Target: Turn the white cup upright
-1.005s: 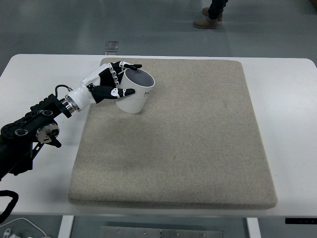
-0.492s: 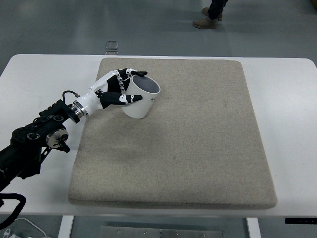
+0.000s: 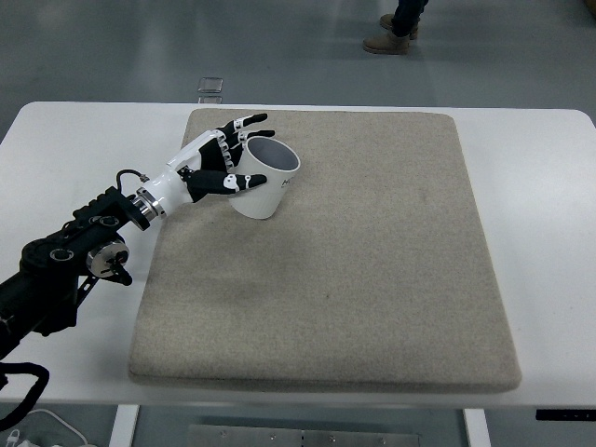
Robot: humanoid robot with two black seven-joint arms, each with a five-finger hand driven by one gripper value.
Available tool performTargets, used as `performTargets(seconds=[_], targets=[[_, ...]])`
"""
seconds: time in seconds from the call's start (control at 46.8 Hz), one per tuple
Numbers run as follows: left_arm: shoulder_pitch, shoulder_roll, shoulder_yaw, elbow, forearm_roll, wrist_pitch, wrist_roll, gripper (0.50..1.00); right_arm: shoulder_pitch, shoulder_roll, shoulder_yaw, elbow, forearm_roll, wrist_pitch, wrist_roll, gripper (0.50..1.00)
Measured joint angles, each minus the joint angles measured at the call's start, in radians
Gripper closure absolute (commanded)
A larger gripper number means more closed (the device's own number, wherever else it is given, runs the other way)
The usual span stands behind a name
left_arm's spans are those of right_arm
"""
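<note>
The white cup leaned to the right on the beige mat, near the mat's far left corner, with its open mouth facing up and slightly toward the right and its dark inside showing. It sat in the same spot as half a second before, when it had already been moved a little nearer the mat's middle than a full second before. What differed was the left robot hand: earlier its upper fingers had curled over the cup's rim and the thumb had pressed on the side wall, clamping the cup, whereas now the fingers were lifted and fanned out above and behind the rim, no longer wrapped over it. The thumb lay just beside the cup's left wall; whether it touched the wall could not be told. The hand was thus open, spread loosely around the cup's left side and still propping the tilted cup. The black forearm ran in from the left edge over the white tabletop, in much the same pose as half a second before. At the top edge, a person's boots stood on the grey floor.
</note>
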Motion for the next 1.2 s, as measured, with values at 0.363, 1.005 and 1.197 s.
performTargets(seconds=[0.363,1.005,1.197], targets=[[-0.002,0.005,-0.007,-0.014,0.0,-0.005,0.0,0.504,0.0,0.0,-0.001,0.001,-0.002,0.001,0.0,0.57],[-0.046,0.08,-0.016,-0.098,-0.08,-0.038,0.0,0.504,0.0,0.0,-0.001,0.001,-0.002,0.001,0.0,0.57],[-0.104,0.095,-0.006,-0.076,-0.222,-0.029,0.0,0.504,0.0,0.0,-0.001,0.001,-0.002,0.0,0.0,0.57]])
